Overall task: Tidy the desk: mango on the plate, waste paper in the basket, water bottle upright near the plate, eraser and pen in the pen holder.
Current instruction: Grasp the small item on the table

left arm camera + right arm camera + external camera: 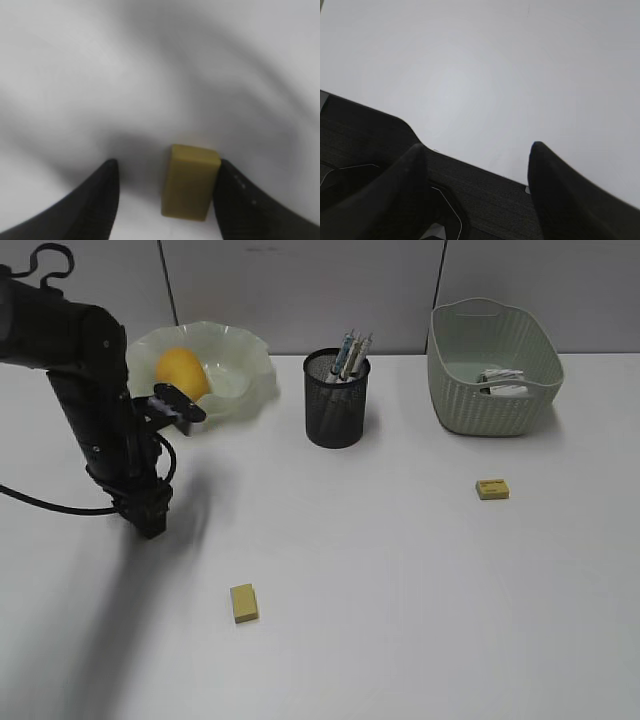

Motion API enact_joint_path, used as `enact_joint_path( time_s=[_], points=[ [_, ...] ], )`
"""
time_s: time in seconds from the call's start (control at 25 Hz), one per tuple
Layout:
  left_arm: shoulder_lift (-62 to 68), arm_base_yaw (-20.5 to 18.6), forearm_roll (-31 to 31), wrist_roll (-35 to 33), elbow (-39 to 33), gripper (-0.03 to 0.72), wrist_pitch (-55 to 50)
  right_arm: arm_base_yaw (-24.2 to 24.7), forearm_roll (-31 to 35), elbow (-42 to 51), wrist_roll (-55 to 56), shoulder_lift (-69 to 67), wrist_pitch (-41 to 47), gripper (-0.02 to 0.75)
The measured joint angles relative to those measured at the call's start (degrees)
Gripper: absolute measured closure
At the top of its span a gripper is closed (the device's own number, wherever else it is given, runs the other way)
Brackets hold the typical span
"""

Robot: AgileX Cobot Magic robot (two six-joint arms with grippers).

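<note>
Smooth white desk (420,600) | left claw (165,200) agape, empty, framing blocky yellow eraser (189,181) | right claw (475,165) agape, empty

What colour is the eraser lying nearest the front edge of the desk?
The eraser is a dull mustard yellow, seen in the exterior high view.

Left arm (95,410) reaches down from upper left, its end effector (165,200) spread wide, fingers apart. Right end effector (475,170) likewise parted, apparently near the surface edge; view dim.
</note>
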State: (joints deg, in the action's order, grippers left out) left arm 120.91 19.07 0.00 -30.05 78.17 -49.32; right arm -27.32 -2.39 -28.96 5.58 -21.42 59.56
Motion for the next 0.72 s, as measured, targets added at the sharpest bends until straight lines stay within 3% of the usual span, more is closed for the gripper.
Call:
enact_joint_path(
  time_s=[0.12, 0.36, 0.72],
  points=[
    [0.04, 1.09, 1.02, 1.06, 0.18, 0.262, -0.11, 0.00, 0.00, 0.00, 0.00, 0.00, 0.00, 0.238],
    [0.11, 2.65, 1.46, 3.33, 0.18, 0.425, -0.11, 0.00, 0.00, 0.00, 0.00, 0.00, 0.00, 0.238],
    [0.47, 2.65, 1.63, 8.55, 1.06, 0.456, -1.27, 0.00, 0.00, 0.00, 0.00, 0.00, 0.00, 0.239]
  ],
)
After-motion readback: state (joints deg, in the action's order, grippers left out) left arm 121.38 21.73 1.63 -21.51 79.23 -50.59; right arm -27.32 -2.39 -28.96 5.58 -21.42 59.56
